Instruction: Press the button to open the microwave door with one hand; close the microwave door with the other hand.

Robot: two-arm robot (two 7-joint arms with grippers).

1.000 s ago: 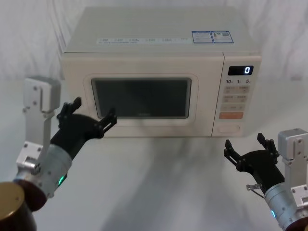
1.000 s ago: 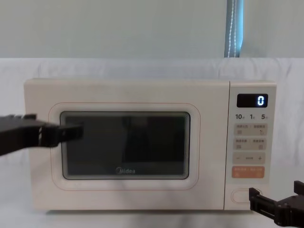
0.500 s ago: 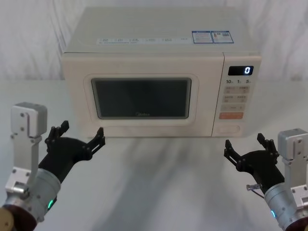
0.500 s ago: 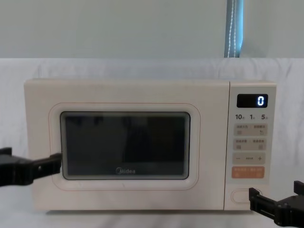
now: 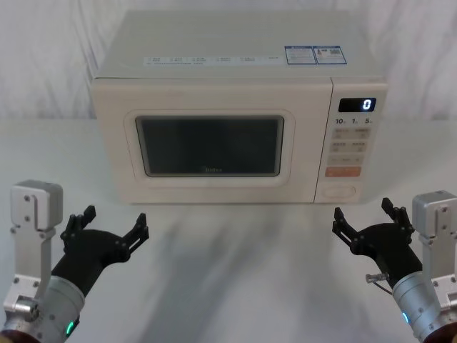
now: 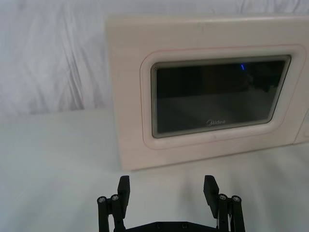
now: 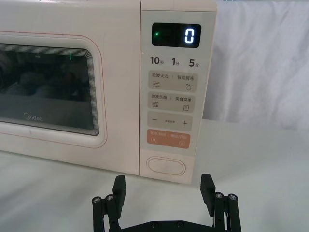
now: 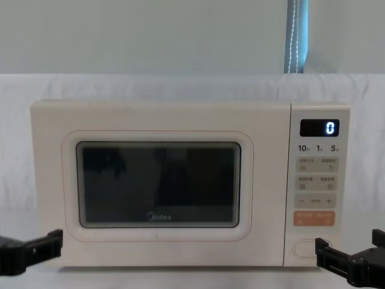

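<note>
The microwave door (image 5: 211,146) (image 8: 159,183) (image 6: 217,96) (image 7: 48,87) is a cream panel with a dark window, and it lies flush with the oven front, shut. The button (image 5: 339,191) (image 8: 305,247) (image 7: 167,166) is the wide cream pill at the bottom of the control panel. My left gripper (image 5: 113,227) (image 6: 167,192) hovers open over the table, in front of the oven's left corner and apart from the door. My right gripper (image 5: 364,216) (image 7: 163,190) (image 8: 349,253) hangs open just in front of and below the button, touching nothing.
The oven stands on a white-draped table (image 5: 235,264) with white cloth behind. An orange key (image 7: 168,139) sits just above the button, under small cream keys and a display (image 7: 176,35) reading 0. Bare table lies between the two grippers.
My left gripper has drawn back and down from the door's window to low in front of the oven's left corner. The door stays shut. The right gripper has not moved.
</note>
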